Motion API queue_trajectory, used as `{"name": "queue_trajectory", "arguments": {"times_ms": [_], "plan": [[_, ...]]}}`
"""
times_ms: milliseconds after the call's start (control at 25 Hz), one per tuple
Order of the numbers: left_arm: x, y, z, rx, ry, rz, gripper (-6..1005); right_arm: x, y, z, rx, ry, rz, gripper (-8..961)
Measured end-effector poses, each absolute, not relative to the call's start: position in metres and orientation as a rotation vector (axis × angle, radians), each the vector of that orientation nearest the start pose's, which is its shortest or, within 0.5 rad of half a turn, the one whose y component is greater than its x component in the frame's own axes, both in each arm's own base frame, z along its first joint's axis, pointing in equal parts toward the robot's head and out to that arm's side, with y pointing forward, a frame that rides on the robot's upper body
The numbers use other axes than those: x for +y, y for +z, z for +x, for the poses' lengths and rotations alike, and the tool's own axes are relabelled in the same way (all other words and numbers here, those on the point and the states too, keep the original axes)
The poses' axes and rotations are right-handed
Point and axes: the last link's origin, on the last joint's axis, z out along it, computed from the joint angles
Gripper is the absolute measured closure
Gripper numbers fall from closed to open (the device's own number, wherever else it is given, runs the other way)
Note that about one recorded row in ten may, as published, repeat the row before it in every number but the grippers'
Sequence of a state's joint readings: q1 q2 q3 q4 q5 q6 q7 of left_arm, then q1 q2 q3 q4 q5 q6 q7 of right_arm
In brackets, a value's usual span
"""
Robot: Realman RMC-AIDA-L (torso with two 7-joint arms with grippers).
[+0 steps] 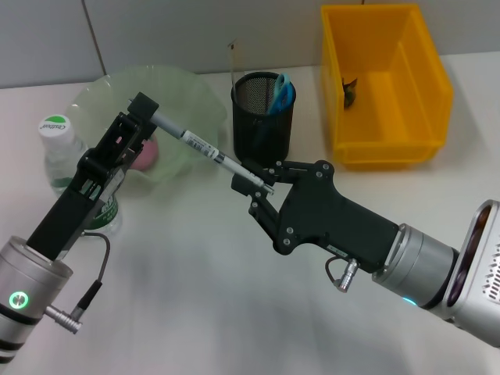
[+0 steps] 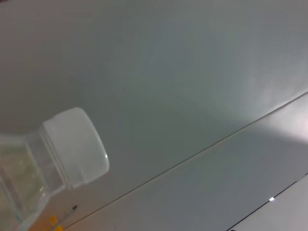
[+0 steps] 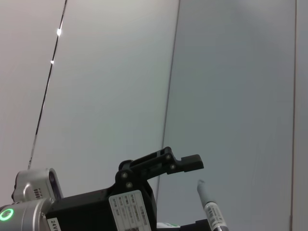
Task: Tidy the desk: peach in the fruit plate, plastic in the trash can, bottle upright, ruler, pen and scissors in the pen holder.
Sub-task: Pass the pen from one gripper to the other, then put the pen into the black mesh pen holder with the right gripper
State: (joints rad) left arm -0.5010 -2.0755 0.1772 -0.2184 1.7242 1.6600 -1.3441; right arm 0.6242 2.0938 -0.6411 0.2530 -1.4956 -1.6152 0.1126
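A white pen [image 1: 209, 152] hangs in the air between my two grippers. My right gripper [image 1: 254, 186] is shut on its near end. My left gripper [image 1: 141, 113] stands open around the far end; in the right wrist view a gap shows between its upper finger [image 3: 185, 163] and the pen [image 3: 209, 204]. The black mesh pen holder [image 1: 263, 125] holds the blue-handled scissors [image 1: 282, 91] and the ruler [image 1: 233, 62]. A pink peach [image 1: 145, 154] lies in the green fruit plate [image 1: 183, 90]. The bottle [image 1: 58, 152] stands upright, its cap [image 2: 77, 144] close to the left wrist camera. Dark plastic [image 1: 349, 90] lies in the yellow trash can [image 1: 387, 148].
The pen holder stands just behind the right gripper, and the yellow bin is at the back right. The bottle stands right beside the left arm. White tabletop [image 1: 187, 273] lies bare between the two arms.
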Motion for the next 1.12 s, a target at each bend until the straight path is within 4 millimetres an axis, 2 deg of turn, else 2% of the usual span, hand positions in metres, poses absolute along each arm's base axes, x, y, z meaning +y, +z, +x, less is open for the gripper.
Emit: {"name": "queue_trajectory", "arguments": {"times_ms": [240,320,360,440,560,600,880,1000,1040,1120], "plan": [[0.279,-0.049,-0.243,-1.414,-1.849,-1.834,162,0.266,-0.086,0.220,0.038,1.173,-2.234,815],[0.282,-0.044,-0.247,-1.186,-1.698,-2.030,161,0.263,-0.082,0.222,0.060,1.201,-2.206,815],[0.282,-0.044,-0.247,-1.186,-1.698,-2.030,162,0.263,-0.082,0.222,0.060,1.201,-2.206,814],[0.281,-0.041,-0.250,-1.045,-1.611,-2.143,163,0.258,-0.077,0.226,0.103,1.241,-2.181,813],[0.280,-0.040,-0.251,-1.010,-1.585,-2.186,166,0.256,-0.074,0.230,0.130,1.255,-2.162,812],[0.280,-0.040,-0.251,-0.941,-1.522,-2.289,167,0.254,-0.072,0.233,0.147,1.260,-2.146,812],[0.275,-0.035,-0.252,-0.729,-1.375,-2.540,170,0.245,-0.056,0.252,0.300,1.312,-2.078,809],[0.274,-0.031,-0.253,-0.601,-1.277,-2.672,170,0.244,-0.052,0.258,0.369,1.332,-2.085,808],[0.274,-0.030,-0.254,-0.515,-1.196,-2.759,170,0.244,-0.049,0.262,0.415,1.347,-2.092,808],[0.274,-0.030,-0.254,-0.463,-1.133,-2.821,170,0.245,-0.047,0.264,0.438,1.355,-2.095,807]]}}
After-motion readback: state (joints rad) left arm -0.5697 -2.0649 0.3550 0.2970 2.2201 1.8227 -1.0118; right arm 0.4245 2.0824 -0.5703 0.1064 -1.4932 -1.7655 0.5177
